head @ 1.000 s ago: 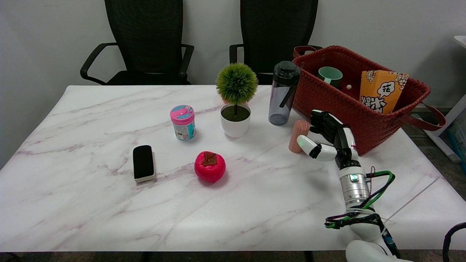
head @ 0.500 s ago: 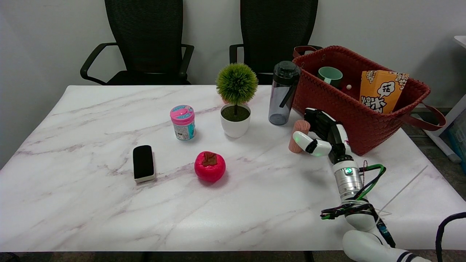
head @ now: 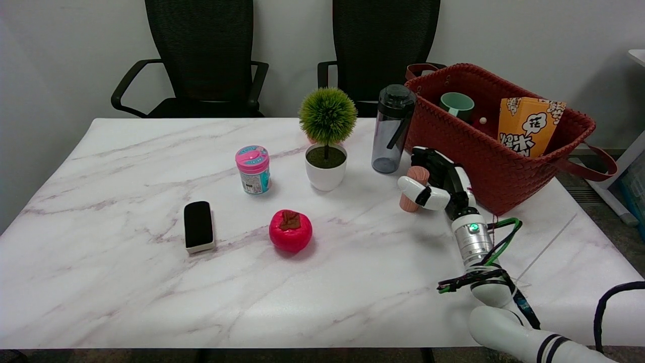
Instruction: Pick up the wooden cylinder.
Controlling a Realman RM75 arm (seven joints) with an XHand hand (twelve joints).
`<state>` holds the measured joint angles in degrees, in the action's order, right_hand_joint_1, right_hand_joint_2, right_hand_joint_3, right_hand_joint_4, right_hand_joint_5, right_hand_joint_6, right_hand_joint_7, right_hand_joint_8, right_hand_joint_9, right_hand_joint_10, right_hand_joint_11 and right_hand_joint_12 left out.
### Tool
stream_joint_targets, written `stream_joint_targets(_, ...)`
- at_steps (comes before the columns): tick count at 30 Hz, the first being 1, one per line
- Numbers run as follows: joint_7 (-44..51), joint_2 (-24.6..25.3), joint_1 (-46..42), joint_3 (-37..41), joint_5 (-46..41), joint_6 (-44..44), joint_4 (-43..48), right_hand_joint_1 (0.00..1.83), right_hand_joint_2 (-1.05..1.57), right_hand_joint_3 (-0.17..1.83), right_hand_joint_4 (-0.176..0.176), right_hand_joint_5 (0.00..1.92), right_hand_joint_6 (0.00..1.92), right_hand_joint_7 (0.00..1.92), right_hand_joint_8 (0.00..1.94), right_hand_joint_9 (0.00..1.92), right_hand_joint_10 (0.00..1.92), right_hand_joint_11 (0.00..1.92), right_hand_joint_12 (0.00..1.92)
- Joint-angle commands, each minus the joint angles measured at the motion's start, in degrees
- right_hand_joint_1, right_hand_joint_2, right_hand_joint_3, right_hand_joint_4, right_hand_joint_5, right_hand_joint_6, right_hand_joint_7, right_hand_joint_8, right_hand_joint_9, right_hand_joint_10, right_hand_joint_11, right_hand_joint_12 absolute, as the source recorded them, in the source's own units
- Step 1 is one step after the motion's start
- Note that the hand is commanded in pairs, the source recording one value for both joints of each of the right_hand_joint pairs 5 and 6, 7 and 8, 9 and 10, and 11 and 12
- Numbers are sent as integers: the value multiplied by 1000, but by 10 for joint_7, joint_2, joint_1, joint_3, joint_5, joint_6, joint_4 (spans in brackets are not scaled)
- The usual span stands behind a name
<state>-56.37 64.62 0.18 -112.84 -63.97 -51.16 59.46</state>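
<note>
Wooden cylinder [head: 413, 187] upright, between hand's [head: 434, 182] fingers

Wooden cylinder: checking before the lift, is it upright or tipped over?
Upright: the cylinder stands on end on the table, its round top facing up, the right hand around it.

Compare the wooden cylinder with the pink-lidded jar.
The wooden cylinder is plain bare wood; the pink-lidded jar has a printed label and coloured lid. The cylinder is slimmer, the jar squatter and wider. The right hand is around the cylinder; the jar stands alone. Both stand upright on the table.
</note>
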Motion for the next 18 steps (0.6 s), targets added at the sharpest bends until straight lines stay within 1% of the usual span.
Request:
stream_joint_targets(1,-36,0,43,-11,4,33,-40,1042,-1,926,0,540,540,545,545,510,510,573,573)
stream_joint_targets(18,-36,5,68,-23,10,61,-58,1042,2,920,0,551,551,543,543,507,507,567,567)
